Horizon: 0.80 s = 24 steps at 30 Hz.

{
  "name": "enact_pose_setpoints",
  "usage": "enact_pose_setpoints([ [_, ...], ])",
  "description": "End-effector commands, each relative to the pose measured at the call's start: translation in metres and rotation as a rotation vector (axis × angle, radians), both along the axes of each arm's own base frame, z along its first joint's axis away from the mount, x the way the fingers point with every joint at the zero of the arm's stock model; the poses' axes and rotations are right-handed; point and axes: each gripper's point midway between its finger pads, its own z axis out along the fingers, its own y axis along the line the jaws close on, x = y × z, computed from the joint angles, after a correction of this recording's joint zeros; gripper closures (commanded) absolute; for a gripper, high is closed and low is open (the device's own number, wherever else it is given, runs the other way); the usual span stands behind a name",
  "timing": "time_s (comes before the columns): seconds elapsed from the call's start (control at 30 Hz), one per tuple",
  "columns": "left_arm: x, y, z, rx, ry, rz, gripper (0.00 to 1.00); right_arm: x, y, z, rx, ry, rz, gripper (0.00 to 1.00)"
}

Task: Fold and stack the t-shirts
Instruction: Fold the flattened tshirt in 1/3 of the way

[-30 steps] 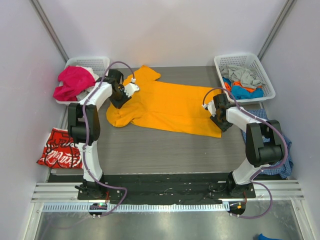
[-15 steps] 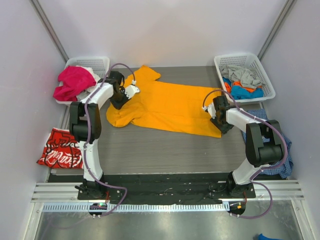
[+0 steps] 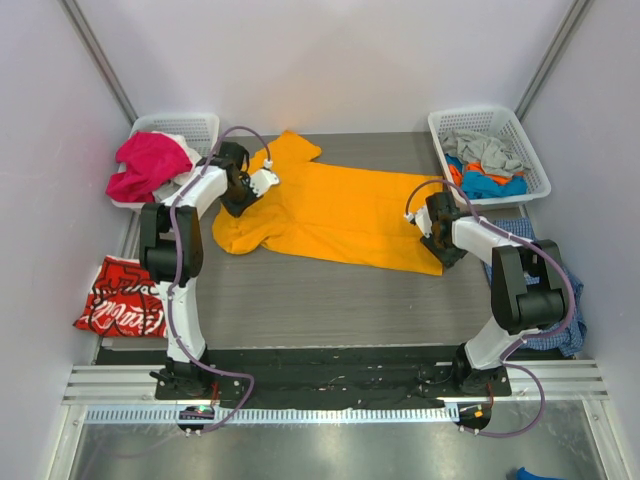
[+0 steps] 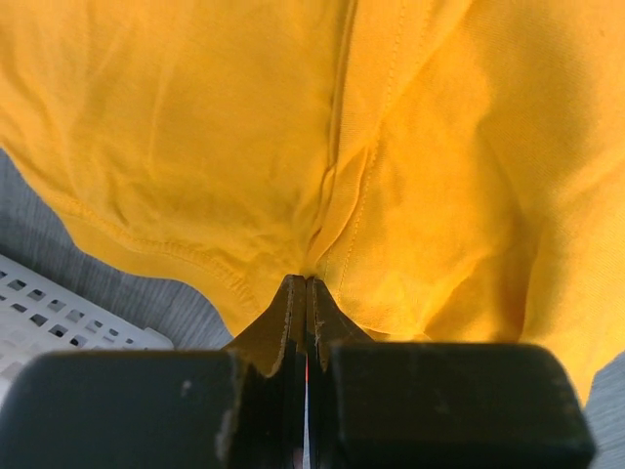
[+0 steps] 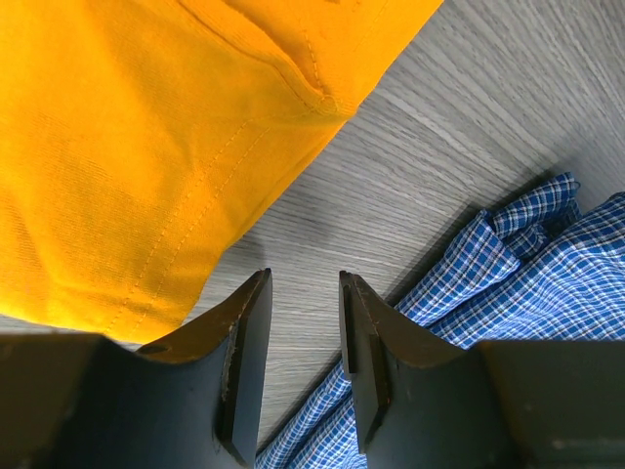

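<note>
Top external view: the orange t-shirt (image 3: pixel 330 210) lies spread flat on the grey bench (image 3: pixel 320 300), lengthwise from left to right, with its sleeves at the left end and its hem at the right end.

The left end effector (image 3: pixel 242 195) sits on the left end of the orange t-shirt, between the two sleeves. In the left wrist view, the left end effector (image 4: pixel 306 283) has its jaws pressed fully together, and a puckered fold of the orange t-shirt (image 4: pixel 322 147) is pinched at the tips.

The right end effector (image 3: pixel 438 238) is at the near right corner of the orange t-shirt. In the right wrist view, the right end effector (image 5: pixel 305 278) stands partly open with bare bench (image 5: pixel 469 107) and part of the blue checked cloth visible between the jaws. It holds nothing. The hem corner of the orange t-shirt (image 5: pixel 127 147) lies just beside one jaw.

A blue checked cloth (image 5: pixel 508 254) lies on the bench right of the orange t-shirt.

The red t-shirt (image 3: pixel 118 300), printed with white lettering, lies well left of the orange t-shirt and nearer the arm bases.

A left basket (image 3: pixel 195 125) behind the shirt's left end holds a pink garment (image 3: pixel 148 165). A right basket (image 3: pixel 535 165) behind the right end holds grey, orange and blue garments.
</note>
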Motion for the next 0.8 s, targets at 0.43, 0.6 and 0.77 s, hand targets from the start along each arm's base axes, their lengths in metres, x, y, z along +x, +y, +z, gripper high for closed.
enact_pose_setpoints([
  [0.43,0.059,0.017,0.079,0.098,-0.283,-0.002,1.00,0.006,0.000,-0.001,0.006,-0.033,-0.015,0.60],
  [0.6,0.072,0.014,0.093,0.100,-0.326,-0.013,1.00,0.006,0.001,-0.004,0.011,-0.029,-0.015,0.60],
  [0.77,0.079,0.008,0.095,0.121,-0.341,-0.042,1.00,0.007,0.002,-0.005,0.014,-0.030,-0.014,0.60],
])
